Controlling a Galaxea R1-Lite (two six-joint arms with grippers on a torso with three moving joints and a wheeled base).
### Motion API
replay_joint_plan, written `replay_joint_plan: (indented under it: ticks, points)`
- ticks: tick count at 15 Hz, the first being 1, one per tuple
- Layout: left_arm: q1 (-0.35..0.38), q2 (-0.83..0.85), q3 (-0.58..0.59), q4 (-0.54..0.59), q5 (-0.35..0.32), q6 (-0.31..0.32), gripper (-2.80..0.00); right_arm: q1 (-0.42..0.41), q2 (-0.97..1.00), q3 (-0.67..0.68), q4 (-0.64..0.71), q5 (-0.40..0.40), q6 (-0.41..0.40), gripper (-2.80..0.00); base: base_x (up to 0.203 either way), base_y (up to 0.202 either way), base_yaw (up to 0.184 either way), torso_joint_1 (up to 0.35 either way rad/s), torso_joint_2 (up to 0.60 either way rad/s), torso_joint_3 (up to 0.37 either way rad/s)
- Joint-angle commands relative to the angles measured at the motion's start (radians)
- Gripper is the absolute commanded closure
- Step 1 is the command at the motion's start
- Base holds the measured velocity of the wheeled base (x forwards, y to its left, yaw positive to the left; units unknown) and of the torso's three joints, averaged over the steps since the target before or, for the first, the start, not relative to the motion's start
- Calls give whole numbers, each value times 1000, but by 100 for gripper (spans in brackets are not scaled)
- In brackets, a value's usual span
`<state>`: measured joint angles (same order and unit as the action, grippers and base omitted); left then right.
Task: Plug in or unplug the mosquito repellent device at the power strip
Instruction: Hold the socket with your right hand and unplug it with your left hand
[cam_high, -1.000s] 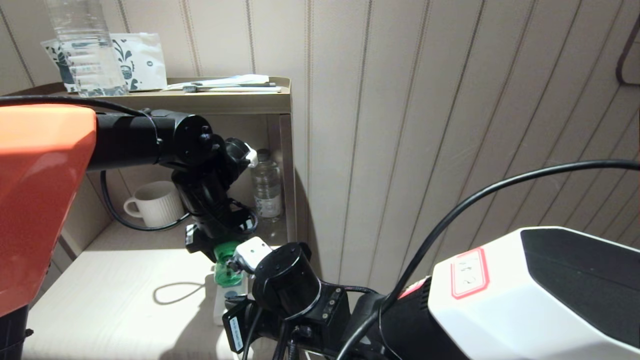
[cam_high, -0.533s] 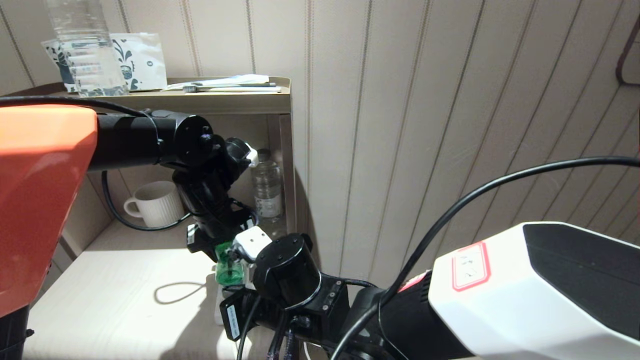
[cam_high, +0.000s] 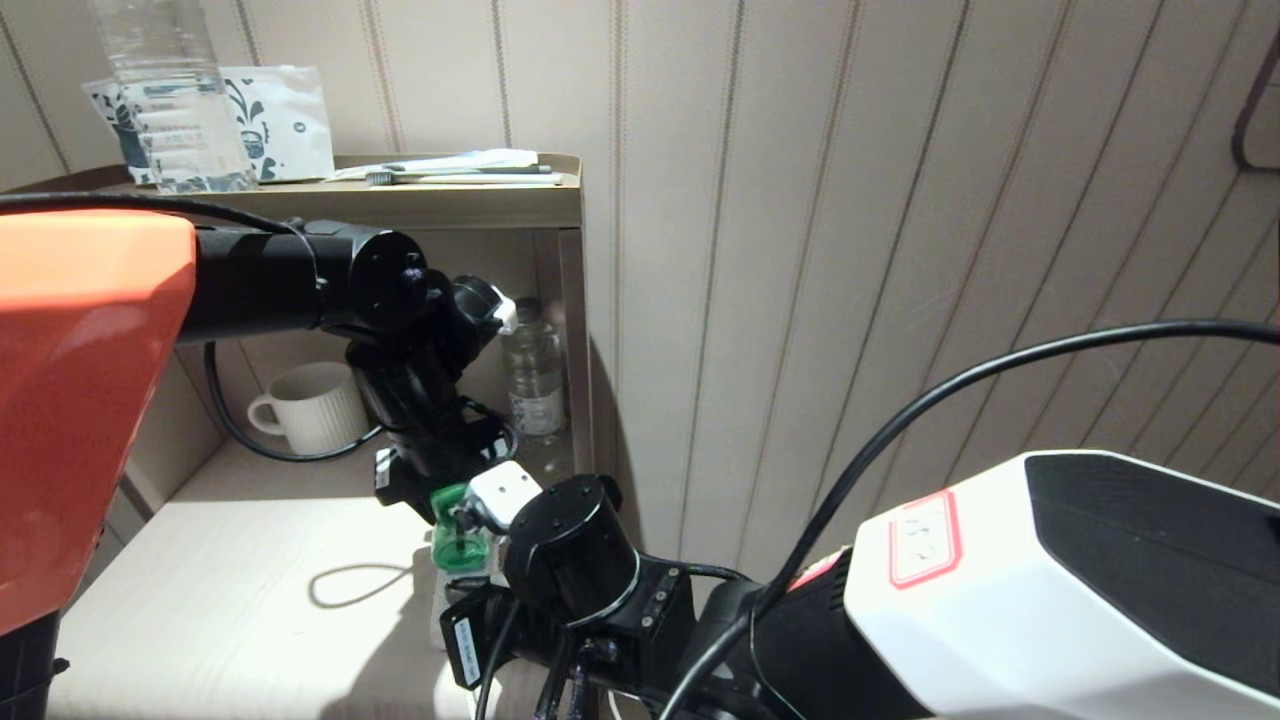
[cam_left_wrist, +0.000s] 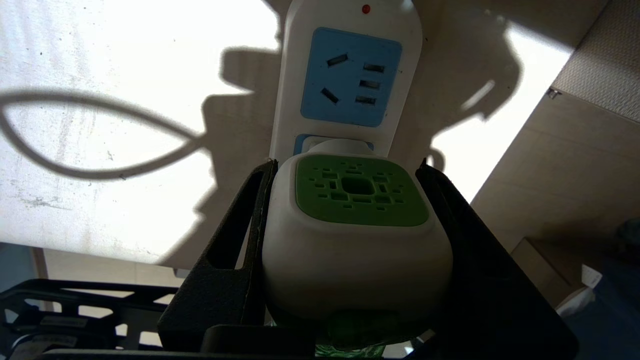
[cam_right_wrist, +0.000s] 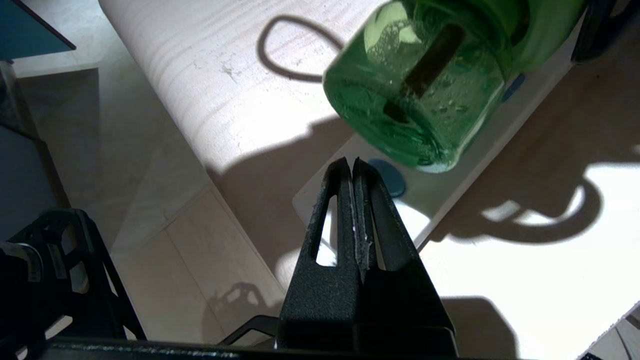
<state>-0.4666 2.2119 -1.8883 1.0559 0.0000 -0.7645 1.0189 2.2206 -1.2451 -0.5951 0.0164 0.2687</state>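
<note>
The mosquito repellent device (cam_left_wrist: 357, 235), white with a green vented face, sits between the black fingers (cam_left_wrist: 235, 240) of my left gripper (cam_left_wrist: 344, 165), which is shut on its two sides. Its back rests against a pale blue socket face of the power strip (cam_left_wrist: 290, 100); the pins are hidden. One free socket and a red light show beyond it. In the head view its green bottle (cam_high: 458, 545) hangs just above the strip (cam_high: 437, 605). My right gripper (cam_right_wrist: 352, 162) is shut and empty, its tips over the strip's end (cam_right_wrist: 435, 192) by a blue button, under the green bottle (cam_right_wrist: 425, 95).
A white ribbed mug (cam_high: 305, 405) and a small water bottle (cam_high: 533, 370) stand in the shelf niche behind. A large clear bottle (cam_high: 170, 100) and papers lie on the shelf top. The niche's side panel (cam_high: 572, 350) and panelled wall close off the right.
My right wrist has edged slightly closer to the device, covering more of the green bottle. The left gripper and the device have stayed still.
</note>
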Motion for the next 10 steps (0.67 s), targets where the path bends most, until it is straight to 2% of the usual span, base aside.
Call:
replay_joint_plan:
  ticks: [1, 10]
  points:
    - [0, 8, 0, 6, 0, -4, 0, -3, 0, 16, -6, 0, 1, 0, 0, 0, 0, 0, 0, 0]
    - [0, 28, -1, -4, 2, -3, 0, -8, 47, 18, -8, 2, 1, 0, 0, 0, 0, 0, 0, 0]
